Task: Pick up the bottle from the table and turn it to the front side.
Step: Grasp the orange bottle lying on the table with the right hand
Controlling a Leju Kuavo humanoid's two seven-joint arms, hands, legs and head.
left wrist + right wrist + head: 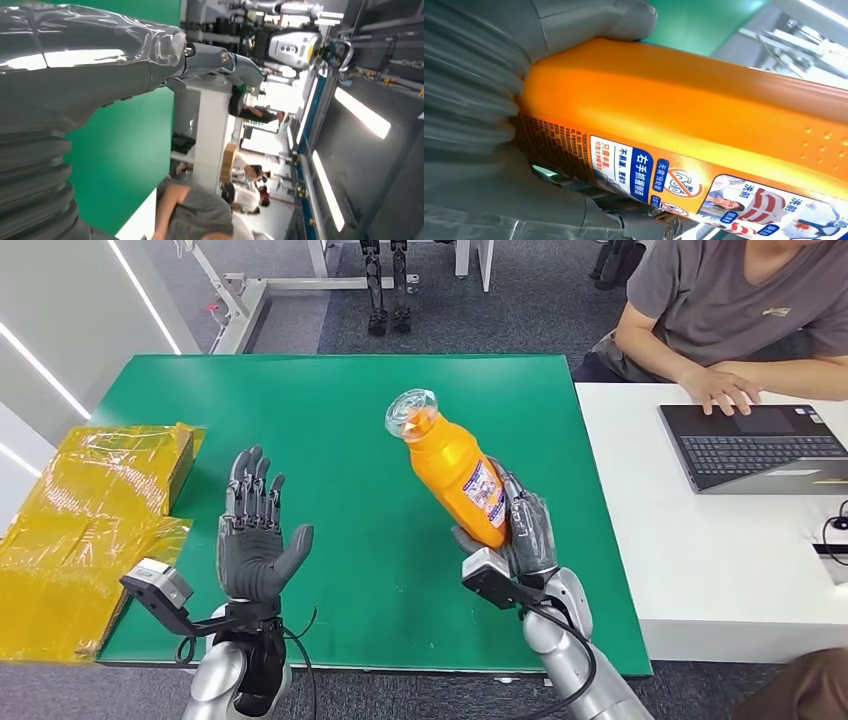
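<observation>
Right hand (520,530) grips orange bottle (455,468) low, lifted off green desk (350,420), tilted cap-away, leaving label free to turn frontward; left hand (255,540) beside bottle, fingers (252,485) spread, empty.

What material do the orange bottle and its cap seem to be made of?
The orange bottle, held in the right hand, looks like glossy opaque plastic: smooth, with soft highlights and a printed label. Its cap seems clear hard plastic, since the green table shows through it.
</observation>
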